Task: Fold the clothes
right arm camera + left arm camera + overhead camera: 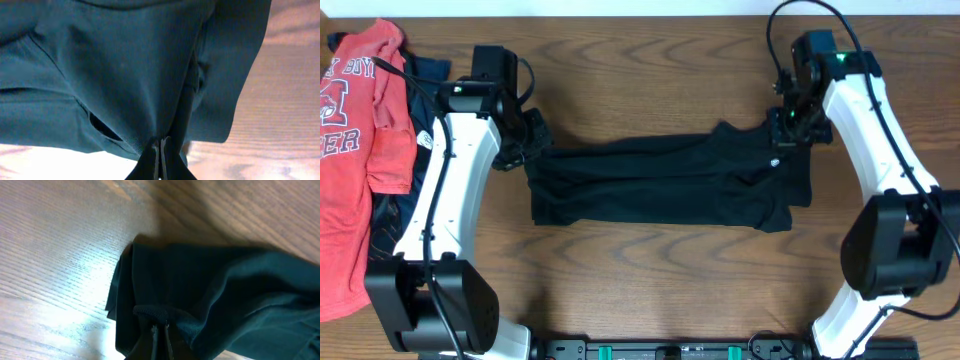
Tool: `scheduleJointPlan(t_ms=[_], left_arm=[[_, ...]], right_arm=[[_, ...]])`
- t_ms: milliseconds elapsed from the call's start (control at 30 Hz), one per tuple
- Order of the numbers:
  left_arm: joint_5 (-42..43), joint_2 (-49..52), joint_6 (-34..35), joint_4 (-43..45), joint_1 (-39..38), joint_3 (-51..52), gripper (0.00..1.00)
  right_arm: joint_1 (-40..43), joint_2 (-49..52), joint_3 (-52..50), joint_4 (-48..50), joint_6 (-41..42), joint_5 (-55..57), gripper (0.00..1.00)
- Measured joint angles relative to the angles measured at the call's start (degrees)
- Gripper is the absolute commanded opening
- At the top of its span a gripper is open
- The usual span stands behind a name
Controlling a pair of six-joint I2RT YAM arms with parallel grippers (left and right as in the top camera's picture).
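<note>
Pinching the black shirt [660,185] at both ends: my left gripper [527,142] clamped on one, right gripper [786,128] on the other. Its long axis runs side to side between them

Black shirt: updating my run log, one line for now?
black shirt: long band on table | left end effector: shut on it | right end effector: shut on it

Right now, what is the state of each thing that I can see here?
black shirt: folded into a long band, lying on the table.
left gripper: shut on the black shirt's left end.
right gripper: shut on its right end.
orange-red T-shirt: unfolded, rumpled, at the left edge.
navy garment: unfolded, partly under the orange-red T-shirt.
</note>
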State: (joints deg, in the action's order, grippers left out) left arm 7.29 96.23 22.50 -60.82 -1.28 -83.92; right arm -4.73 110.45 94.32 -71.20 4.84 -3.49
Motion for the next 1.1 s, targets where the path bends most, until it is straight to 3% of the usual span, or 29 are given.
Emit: scheduleJointPlan(t_ms=[500,1100], left_arm=[[1.9,0.0,0.3,7.8,0.0,15.0,0.06],[2.4,0.0,0.3,18.6,6.9,25.3,0.06]], right_arm=[[2.4,-0.5,-16.4,9.2,1.1,-3.2,0.02],[8.0,-0.5,-21.8,13.1,2.4,-5.1,0.01]])
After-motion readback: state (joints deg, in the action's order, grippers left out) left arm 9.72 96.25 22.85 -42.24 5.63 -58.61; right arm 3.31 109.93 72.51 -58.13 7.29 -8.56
